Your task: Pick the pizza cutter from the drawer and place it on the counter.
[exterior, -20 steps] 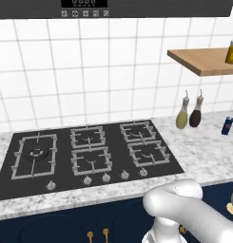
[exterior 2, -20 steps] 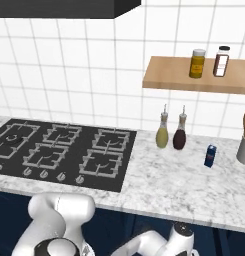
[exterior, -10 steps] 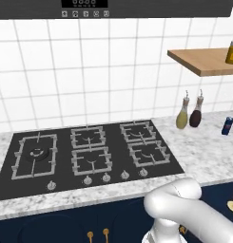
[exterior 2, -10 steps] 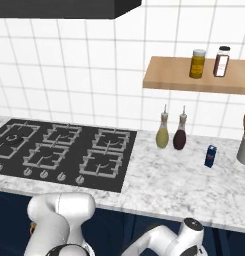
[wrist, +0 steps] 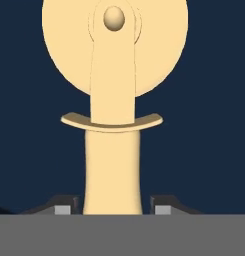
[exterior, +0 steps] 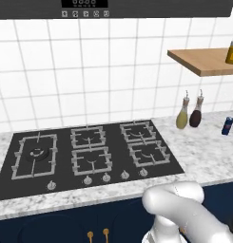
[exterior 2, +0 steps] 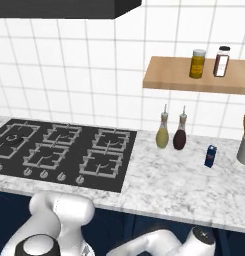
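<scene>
The pizza cutter is yellow-tan and lies on the dark blue drawer floor, its round wheel at the top of the hand view and its straight handle running down between my fingers. My gripper is open and straddles the handle's lower end. A narrow gap shows between each dark fingertip and the handle. The white-and-grey marble counter spans both base views above my arm, which reaches down below its front edge.
A black hob takes up the counter's left part. An olive bottle, a dark bottle, a small blue can and a utensil holder stand at the back right, under a wooden shelf.
In the right base view my forearm's end has shifted a little to the right, below the counter edge. The counter, the hob and the bottles have not moved.
</scene>
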